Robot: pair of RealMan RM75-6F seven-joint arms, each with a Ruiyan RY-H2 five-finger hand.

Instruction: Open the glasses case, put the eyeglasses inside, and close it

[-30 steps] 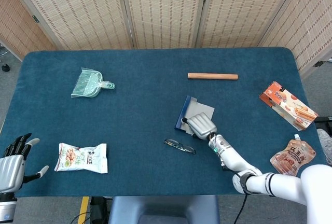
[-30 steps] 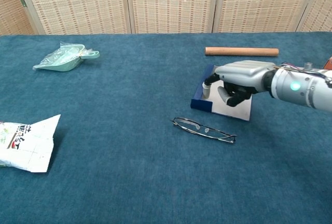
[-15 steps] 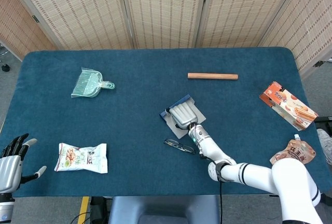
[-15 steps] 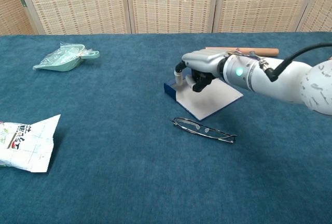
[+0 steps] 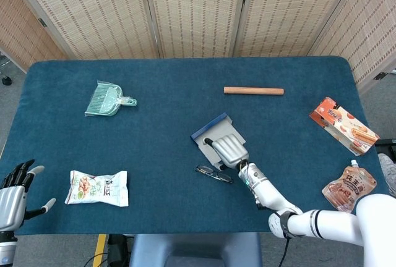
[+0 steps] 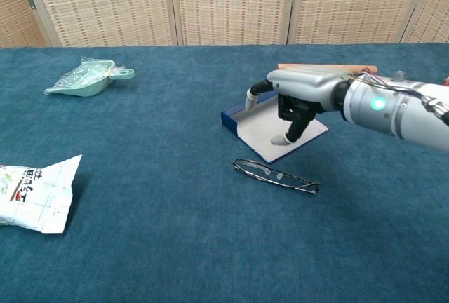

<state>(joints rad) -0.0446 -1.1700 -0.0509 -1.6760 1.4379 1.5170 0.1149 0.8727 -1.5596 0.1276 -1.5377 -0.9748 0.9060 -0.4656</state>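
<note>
The glasses case (image 5: 207, 132) (image 6: 312, 130) lies open near the table's middle, blue-sided with a grey inside, turned at an angle. My right hand (image 5: 228, 148) (image 6: 303, 90) hovers over it with a finger stretched toward the blue edge. One fingertip (image 6: 279, 139) touches the grey inside, and the hand grips nothing. The eyeglasses (image 5: 215, 173) (image 6: 276, 174) lie folded on the cloth just in front of the case, untouched. My left hand (image 5: 13, 196) is at the table's near left corner, fingers apart and empty.
A green dustpan (image 5: 106, 100) (image 6: 84, 78) sits at the back left. A snack packet (image 5: 98, 188) (image 6: 31, 194) lies near left. A wooden rod (image 5: 253, 91) lies behind the case. An orange box (image 5: 343, 125) and a pouch (image 5: 348, 186) are at the right edge.
My right hand pushed the case leftward and turned it. The hand then eased back to the right and uncurled its fingers. The glasses stayed put.
</note>
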